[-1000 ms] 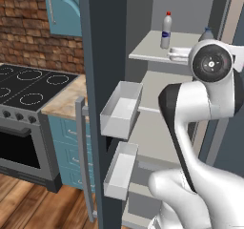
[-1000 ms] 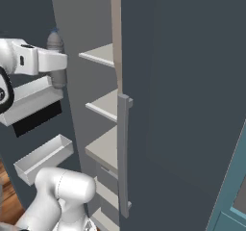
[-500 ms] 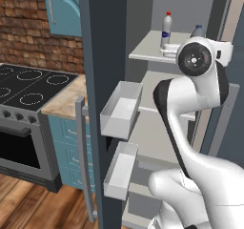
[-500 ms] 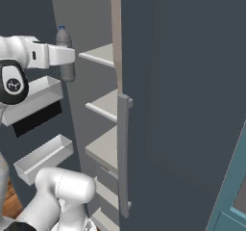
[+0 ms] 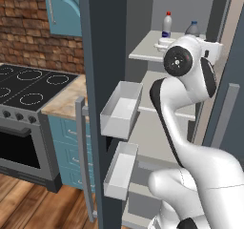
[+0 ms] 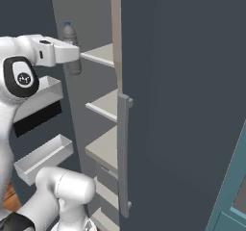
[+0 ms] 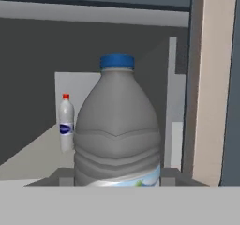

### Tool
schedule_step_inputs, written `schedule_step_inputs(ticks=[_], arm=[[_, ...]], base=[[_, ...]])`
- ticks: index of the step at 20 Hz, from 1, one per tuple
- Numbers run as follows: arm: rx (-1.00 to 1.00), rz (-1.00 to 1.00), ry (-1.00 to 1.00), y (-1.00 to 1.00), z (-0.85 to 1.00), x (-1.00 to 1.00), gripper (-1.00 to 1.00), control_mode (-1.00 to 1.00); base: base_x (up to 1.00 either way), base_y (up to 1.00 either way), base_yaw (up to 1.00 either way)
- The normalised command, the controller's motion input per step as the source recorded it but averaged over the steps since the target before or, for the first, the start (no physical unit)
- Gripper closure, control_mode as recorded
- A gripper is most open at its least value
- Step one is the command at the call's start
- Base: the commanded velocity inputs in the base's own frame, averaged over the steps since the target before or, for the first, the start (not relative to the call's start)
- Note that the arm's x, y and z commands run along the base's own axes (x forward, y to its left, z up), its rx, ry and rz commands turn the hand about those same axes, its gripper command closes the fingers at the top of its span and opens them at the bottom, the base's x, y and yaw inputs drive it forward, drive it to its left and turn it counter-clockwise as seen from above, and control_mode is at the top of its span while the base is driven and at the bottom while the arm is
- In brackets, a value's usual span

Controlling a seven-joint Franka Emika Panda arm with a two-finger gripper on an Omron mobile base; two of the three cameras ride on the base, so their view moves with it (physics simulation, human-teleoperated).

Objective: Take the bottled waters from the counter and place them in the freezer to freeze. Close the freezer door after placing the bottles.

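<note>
My gripper (image 6: 72, 57) is shut on the grey-blue bottled water (image 7: 117, 130) with a dark blue cap, held upright at the front of the freezer's upper shelf (image 6: 98, 56). Its cap end (image 5: 192, 28) pokes up behind my wrist. The whitish bottled water (image 5: 167, 25) with a red cap stands further back on that shelf, and also appears to the left of the held bottle (image 7: 66, 123). The freezer door (image 5: 102, 80) stands open at the left, white bins on its inner face. The marbled counter (image 5: 62, 101) lies left of it.
A black stove top (image 5: 28, 87) adjoins the counter. Door bins (image 5: 121, 109) jut out close to my arm. A second dark door panel (image 6: 182, 81) with a vertical bar handle (image 6: 124, 153) bounds the opening on the right. Lower shelves (image 6: 103, 105) sit beneath.
My arm has raised the grey-blue bottle and carried it inward toward the upper shelf. The whitish bottle and the door have not moved.
</note>
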Motion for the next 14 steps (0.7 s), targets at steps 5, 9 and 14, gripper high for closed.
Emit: schedule_step_inputs(ticks=[5, 9, 14], arm=[[0.00, 0.00, -0.09, -0.14, 0.04, 0.16, 1.00, -1.00], [0.00, 0.00, -0.01, -0.20, 0.07, 0.10, 1.00, -1.00], [0.00, 0.03, 0.00, -0.03, 0.00, 0.04, 1.00, -1.00]], base=[[0.00, 0.00, 0.00], [0.00, 0.00, 0.00], [0.00, 0.00, 0.00]])
